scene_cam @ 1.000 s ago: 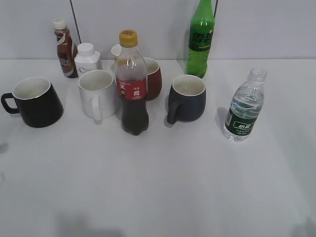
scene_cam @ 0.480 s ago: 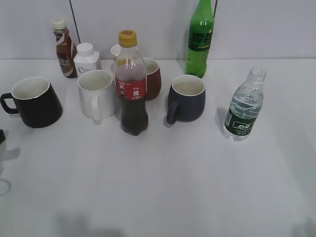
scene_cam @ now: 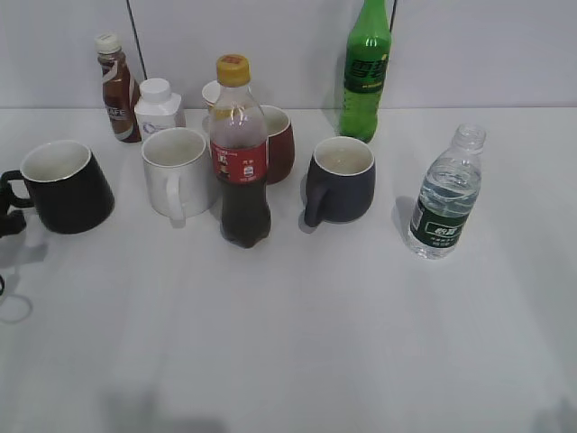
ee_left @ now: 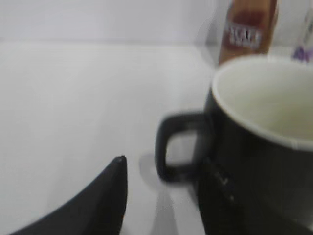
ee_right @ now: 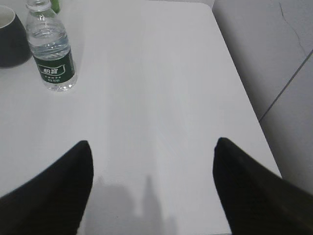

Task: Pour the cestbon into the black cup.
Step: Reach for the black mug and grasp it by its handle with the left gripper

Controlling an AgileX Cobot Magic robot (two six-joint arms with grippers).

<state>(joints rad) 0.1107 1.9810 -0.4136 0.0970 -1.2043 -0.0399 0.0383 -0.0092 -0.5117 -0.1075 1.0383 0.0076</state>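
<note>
Since half a second ago the left gripper [scene_cam: 9,221] has come further in at the left edge of the worktop and now sits just beside the handle of the black cup [scene_cam: 63,188]. In the left wrist view its fingers [ee_left: 105,196] stand spread, one on each side of the handle's loop, grasping nothing; whether they touch the handle cannot be told through the blur. The cup stands upright near the left edge, with a brown coffee bottle [scene_cam: 114,88] behind it toward the back-left corner.

The right gripper [ee_right: 151,186] hangs with its fingers wide apart and empty over the front-right part of the table [ee_right: 156,88], well apart from the cestbon [ee_right: 50,53]. The cestbon stands upright and uncapped near the right edge, just beside the dark navy mug [scene_cam: 341,180].
</note>
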